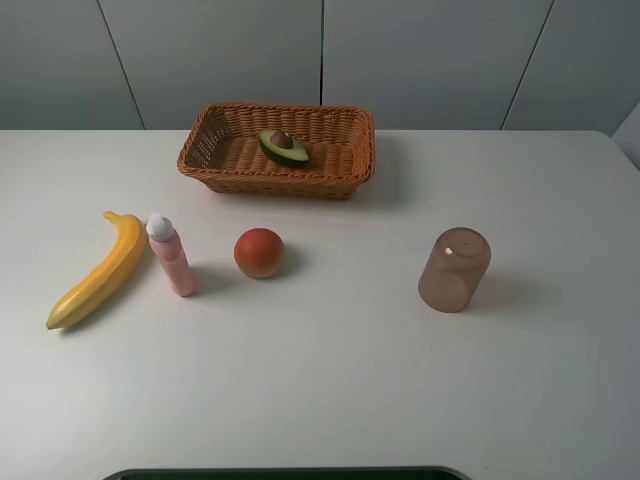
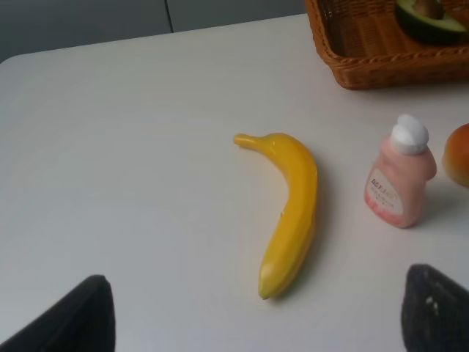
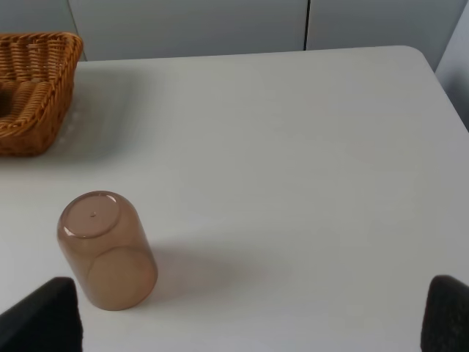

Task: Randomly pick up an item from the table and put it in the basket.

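Observation:
The halved avocado (image 1: 284,146) lies inside the wicker basket (image 1: 352,160) at the back of the white table (image 1: 340,370); it also shows in the left wrist view (image 2: 431,18) within the basket (image 2: 366,66). Neither arm appears in the exterior high view. In the left wrist view my left gripper (image 2: 256,312) is open and empty, its dark fingertips (image 2: 434,312) wide apart above the table near the banana. In the right wrist view my right gripper (image 3: 253,315) is open and empty, with one fingertip (image 3: 40,319) beside the upturned cup. The basket's corner (image 3: 37,95) shows there.
A yellow banana (image 1: 98,270) lies at the left, a pink bottle with a white cap (image 1: 171,255) beside it, a round red-orange fruit (image 1: 259,252) in the middle, and a brown translucent upturned cup (image 1: 455,269) at the right.

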Tool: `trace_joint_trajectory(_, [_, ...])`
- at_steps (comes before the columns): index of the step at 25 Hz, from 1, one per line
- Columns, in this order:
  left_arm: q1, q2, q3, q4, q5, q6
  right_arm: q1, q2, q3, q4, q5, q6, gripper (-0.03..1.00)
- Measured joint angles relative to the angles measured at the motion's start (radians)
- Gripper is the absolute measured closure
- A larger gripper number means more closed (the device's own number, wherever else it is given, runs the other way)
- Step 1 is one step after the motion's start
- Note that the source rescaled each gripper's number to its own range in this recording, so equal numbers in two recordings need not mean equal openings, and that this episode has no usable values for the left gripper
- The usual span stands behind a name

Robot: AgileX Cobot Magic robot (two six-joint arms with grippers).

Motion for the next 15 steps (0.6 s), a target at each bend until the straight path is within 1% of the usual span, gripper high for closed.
trace_joint_trajectory(15, [0.0,0.0,0.0,0.0,0.0,0.0,0.0,0.0,0.0,0.0,0.0,0.0,-0.03])
